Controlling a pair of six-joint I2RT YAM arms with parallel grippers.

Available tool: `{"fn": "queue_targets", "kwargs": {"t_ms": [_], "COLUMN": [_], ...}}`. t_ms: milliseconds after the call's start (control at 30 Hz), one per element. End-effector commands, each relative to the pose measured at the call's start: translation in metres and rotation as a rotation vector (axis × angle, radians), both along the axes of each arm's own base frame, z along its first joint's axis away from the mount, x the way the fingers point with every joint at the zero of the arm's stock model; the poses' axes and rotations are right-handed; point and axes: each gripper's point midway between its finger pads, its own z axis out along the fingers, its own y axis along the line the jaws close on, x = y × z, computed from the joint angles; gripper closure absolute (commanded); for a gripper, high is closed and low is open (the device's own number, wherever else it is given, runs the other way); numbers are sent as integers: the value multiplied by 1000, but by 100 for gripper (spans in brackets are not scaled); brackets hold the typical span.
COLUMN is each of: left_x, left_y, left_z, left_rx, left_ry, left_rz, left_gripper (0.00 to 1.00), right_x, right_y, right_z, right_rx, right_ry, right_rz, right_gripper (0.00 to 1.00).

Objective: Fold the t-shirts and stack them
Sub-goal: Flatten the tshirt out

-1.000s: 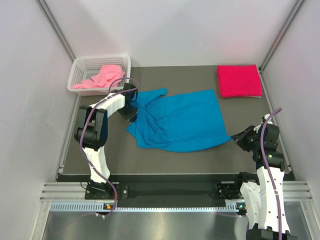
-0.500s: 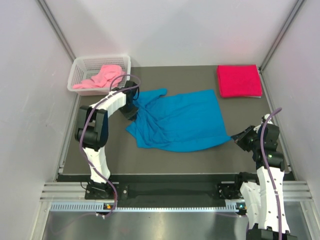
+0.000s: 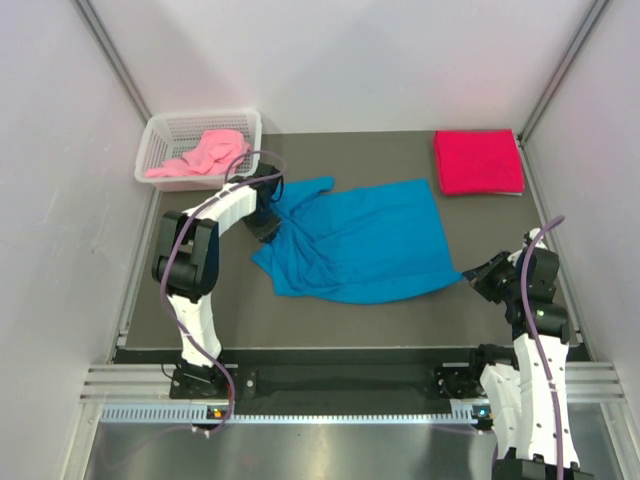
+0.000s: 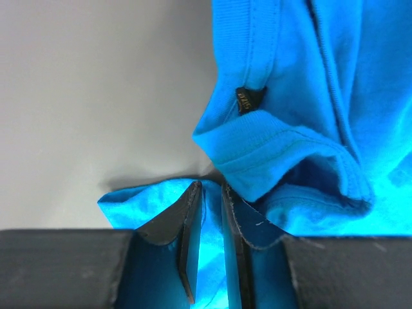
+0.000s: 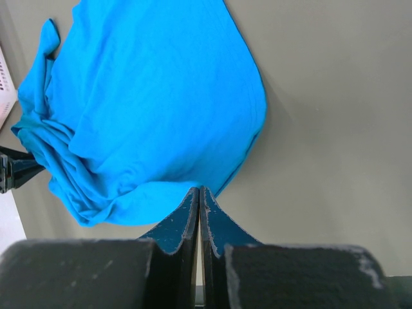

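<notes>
Far left, top cam: a white plastic mesh basket [image 3: 158, 140] sits at the worktop's back-left corner w/ the light pink cloth t-shirt [image 3: 205, 152] crumpled inside. Just right of it, the left arm's fingers [image 3: 266, 228] sit low over the bunched left edge of the bright blue cloth t-shirt [image 3: 360, 245]. From above, can't tell how they stand.

The left wrist cam fills that in. The fingers [image 4: 192, 198] are a little apart w/ a narrow gap, and blue cloth [image 4: 302, 77] shows through it and under the tips. A rolled hem fold touches the right-hand one, w/ no clear pinch on the cloth. This cam also shows stitching and a small dark label [image 4: 248, 98] on a seam, too small to read; the top cam shows neither.

Mid: the blue shirt lies spread and unfolded on the dark grey worktop [image 3: 350, 325], wrinkled at left, flatter toward the right. Only the top cam shows the crimson red cloth t-shirt [image 3: 478, 162], folded to a neat rectangle at the back-right corner, well apart from the blue one.

Right: the right arm's fingers [image 3: 482, 274] are at the blue shirt's near-right corner. On the right wrist cam the fingers [image 5: 198, 201] are pinched shut on the shirt's [image 5: 154, 96] corner. That cam takes in the blue shirt lengthwise, folds piled at the far end, plus a sliver of the basket [image 5: 3, 84].
</notes>
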Motion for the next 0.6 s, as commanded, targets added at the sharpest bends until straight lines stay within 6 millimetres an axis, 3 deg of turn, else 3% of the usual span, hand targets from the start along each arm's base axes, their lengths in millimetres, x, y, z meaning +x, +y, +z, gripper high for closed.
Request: {"fn": "queue_targets", "kwargs": {"t_ms": [0, 567], "left_x": [-7, -16], "left_y": [7, 12], "left_z": [-8, -22], "left_rx": [36, 66], "left_ry": [29, 64], "left_rz": [15, 10], "left_gripper": [76, 82], "right_x": [8, 8], "right_y": [-7, -7], "right_z": [11, 13], "right_rx": [-33, -33], "right_ry": [-56, -59], "right_rz": [-15, -14], "right_gripper": [100, 100]}}
